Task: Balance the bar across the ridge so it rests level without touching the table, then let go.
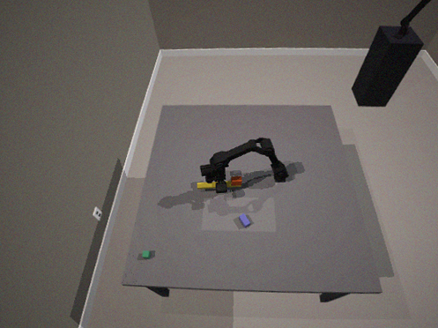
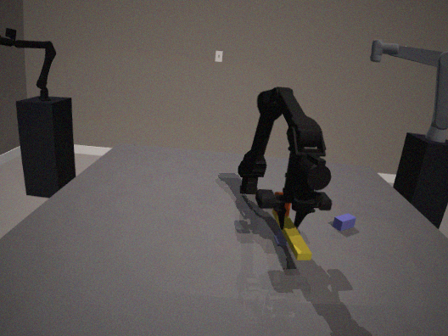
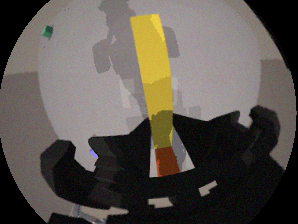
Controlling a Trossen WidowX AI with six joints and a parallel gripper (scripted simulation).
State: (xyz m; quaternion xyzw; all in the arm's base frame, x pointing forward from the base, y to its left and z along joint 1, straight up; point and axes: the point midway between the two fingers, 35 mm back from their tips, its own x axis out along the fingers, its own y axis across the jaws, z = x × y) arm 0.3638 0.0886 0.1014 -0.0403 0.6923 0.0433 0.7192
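Note:
A yellow bar [image 1: 203, 185] [image 2: 298, 245] [image 3: 152, 55] looks roughly level. An orange-red block [image 1: 236, 181] [image 2: 288, 209] [image 3: 167, 161] sits on it toward the end nearer the arm's base. My gripper [image 1: 221, 189] [image 2: 290, 227] [image 3: 160, 118] points down and is shut on the bar, with one finger on each side. A small bluish piece [image 2: 279, 240], seemingly part of the ridge, shows low beside the bar in the exterior view. The rest of the ridge is hidden by bar and gripper. I cannot tell if the bar touches it.
A blue-violet block [image 1: 244, 220] [image 2: 344, 222] [image 3: 94, 153] lies on the table [image 1: 307, 250] [image 2: 127, 263] to one side of the bar. A small green block [image 1: 146, 254] [image 3: 47, 31] lies near a table corner. Other arms stand on dark pedestals [image 1: 385, 70] [image 2: 47, 148] beyond the table.

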